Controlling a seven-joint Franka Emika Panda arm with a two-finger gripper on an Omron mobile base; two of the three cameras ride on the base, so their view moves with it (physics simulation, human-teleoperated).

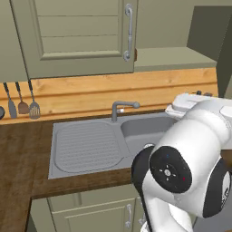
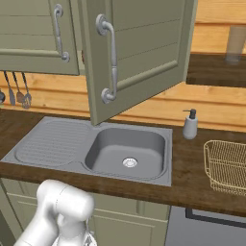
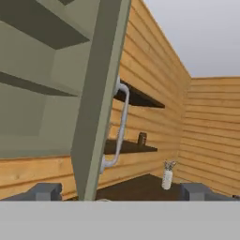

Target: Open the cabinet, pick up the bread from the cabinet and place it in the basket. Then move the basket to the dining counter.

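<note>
**Door swung out, bread likely in sight**

Cabinet first: right door open, standing edge-on in the hand view, handle on its far face. Left door shut. Green shelves visible inside, bare in what shows but for a brown bit, likely the bread, on the bottom one just past the left door's edge. Best to swing the door wider if it blocks the reach, then bring the hand round its edge and level with a shelf, looking along each board before committing. Worth keeping the wrist clear of the door edge on the way in, since a bump would likely push the door back toward shut.

Worktop next: sink under the open door, basket at the right end near the front edge, well apart from the sink, soap bottle between them toward the back wall. Basket empty, so placing is a later step.

Gripper last: fingers spread wide apart, nothing between them, door edge rising just above the gap. Handle released, by the look of it; no contact with door visible. Bread's place relative to the fingers cannot be given; the cabinet interior lies up and to the left of them in the hand view.
</note>
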